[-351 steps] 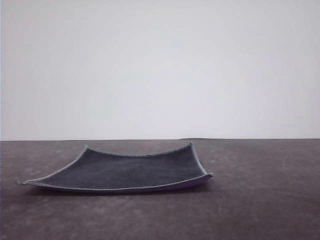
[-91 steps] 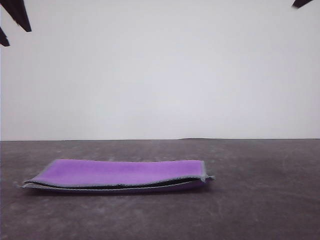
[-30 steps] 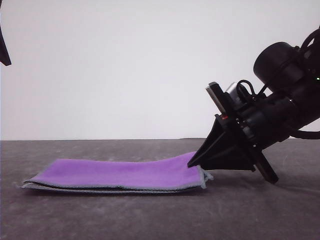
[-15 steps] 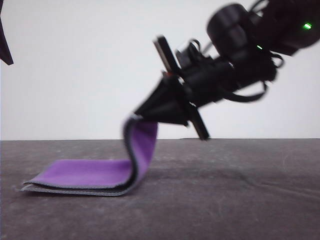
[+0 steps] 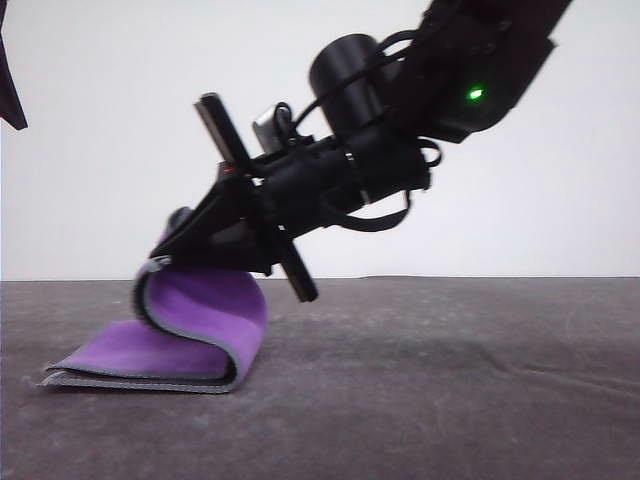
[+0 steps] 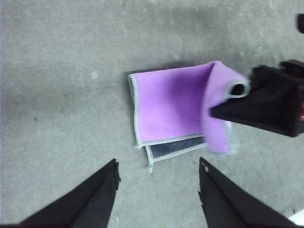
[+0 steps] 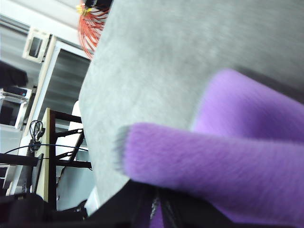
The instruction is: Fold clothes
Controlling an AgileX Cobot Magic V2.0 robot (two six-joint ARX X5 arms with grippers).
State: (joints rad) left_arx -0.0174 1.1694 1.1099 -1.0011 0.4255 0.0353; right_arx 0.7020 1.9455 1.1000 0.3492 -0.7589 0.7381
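The clothes (image 5: pixel 200 320) are one small cloth, folded with its purple face out, lying at the left of the table. My right gripper (image 5: pixel 165 255) is shut on the cloth's right end and holds it lifted, curled back over the left half. From the left wrist view the cloth (image 6: pixel 171 107) shows a strip of dark grey face at one edge, and the right gripper (image 6: pixel 232 102) pinches the raised hem. My left gripper (image 6: pixel 158 166) hangs high above the cloth, open, with nothing between its fingers. The purple fold (image 7: pixel 228 161) lies close in the right wrist view.
The dark grey table (image 5: pixel 480 380) stretches to the right of the cloth under the right arm. A plain white wall stands behind it. Past the table's edge (image 7: pixel 90 123) are orange cables and furniture.
My right gripper has carried the cloth's right end further left and lower. The end now curls over the left half. The left gripper has moved and turned.
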